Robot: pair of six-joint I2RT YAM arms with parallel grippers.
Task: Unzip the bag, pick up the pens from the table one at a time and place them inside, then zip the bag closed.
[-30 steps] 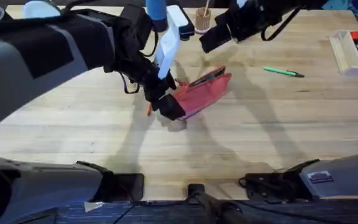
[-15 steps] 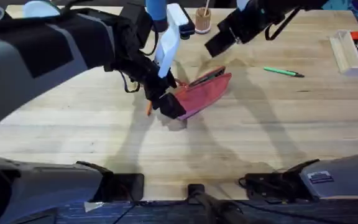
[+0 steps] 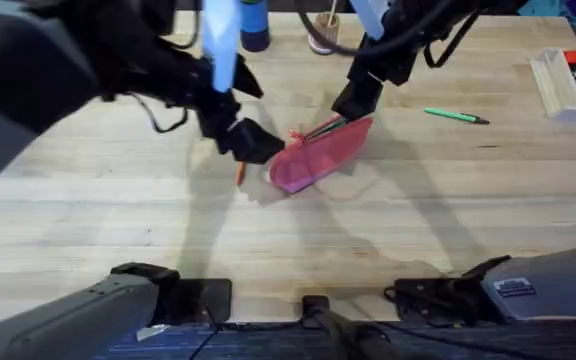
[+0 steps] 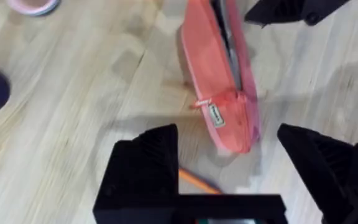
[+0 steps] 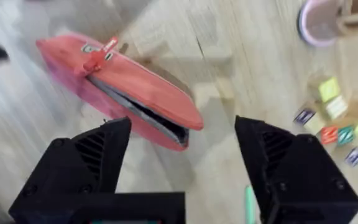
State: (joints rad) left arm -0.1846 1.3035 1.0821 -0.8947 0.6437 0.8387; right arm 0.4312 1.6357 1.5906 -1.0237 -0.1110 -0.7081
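Pink-red pencil pouch (image 3: 318,155) lies near the middle of the light wooden table (image 3: 388,230), slanting across the plank grain, and its zipper is partly parted so that the dark lining shows along the top edge at the end nearer the right arm. In the left wrist view a small label tab sits close to the other end of the pouch, which is shut there, and a red pull sticks out beside it. The left gripper (image 3: 253,143) hovers just beside that shut end; its black fingers (image 4: 143,165) stand wide apart and hold nothing. The right gripper (image 3: 356,100) hangs over the far, open end of the pouch, its own fingers (image 5: 98,155) also spread wide with nothing between them, and the open mouth of the pouch shows in the gap. At the right edge of the table stands a pale opaque box (image 3: 566,85) with red-tipped markers in it. A small cup (image 3: 320,35) stands at the far edge of the table. The green pen (image 3: 456,116) lies on bare wood well to the right of the pouch, between it and the box. The orange pen (image 3: 239,174) lies just beside the pouch's shut end, partly under the left gripper.
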